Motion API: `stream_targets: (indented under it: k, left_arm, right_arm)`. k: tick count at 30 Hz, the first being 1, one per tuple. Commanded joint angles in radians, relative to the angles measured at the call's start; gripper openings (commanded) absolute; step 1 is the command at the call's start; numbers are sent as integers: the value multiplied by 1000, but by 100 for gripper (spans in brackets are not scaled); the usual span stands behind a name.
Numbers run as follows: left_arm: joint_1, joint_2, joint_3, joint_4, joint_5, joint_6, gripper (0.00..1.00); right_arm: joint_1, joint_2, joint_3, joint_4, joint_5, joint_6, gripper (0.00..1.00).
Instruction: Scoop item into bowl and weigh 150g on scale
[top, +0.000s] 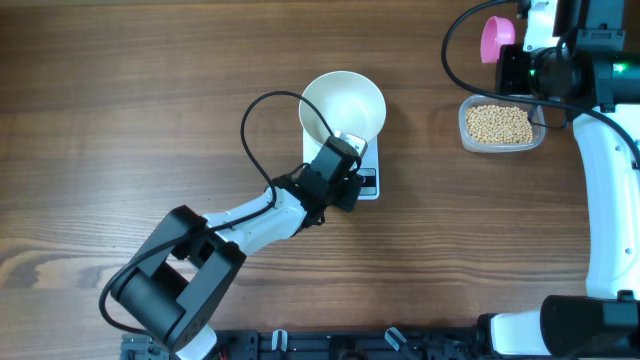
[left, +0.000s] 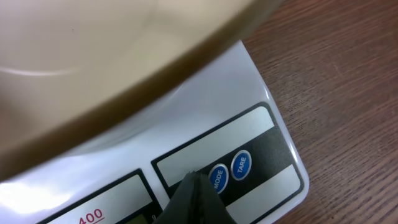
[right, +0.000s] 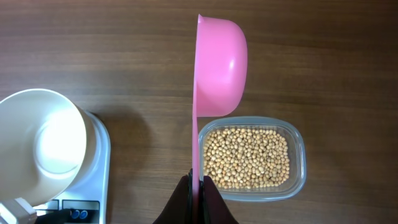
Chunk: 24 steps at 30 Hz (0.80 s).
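Wooden table (top: 120, 120) bears scale (left: 249, 93); left end effector (left: 194, 186) closed, right end effector (right: 198, 186) pinching scoop (right: 221, 68).

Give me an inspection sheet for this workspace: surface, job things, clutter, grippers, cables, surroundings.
Surface: wooden table, no spills seen.
Job's things: bowl empty, sitting on scale; beans in clear tub at right; pink scoop on edge, beyond the tub.
Clutter: nothing seen.
Grippers: left gripper shut, tip at the scale's MODE button; right gripper shut on the scoop's handle.
Cables: black cable loops from left arm beside the bowl; second cable curls by right arm.
Surroundings: dark rail along near edge.
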Motion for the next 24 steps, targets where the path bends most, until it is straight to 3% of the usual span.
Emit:
stream_targets:
  k: [1, 24]
  left_arm:
    - [-1, 32, 3, -4, -3, 20, 4]
    - [-1, 32, 3, -23, -31, 20, 4]
  right_arm:
    - [2, 12, -3, 6, 18, -5, 4]
    - [2, 12, -3, 6, 18, -5, 4]
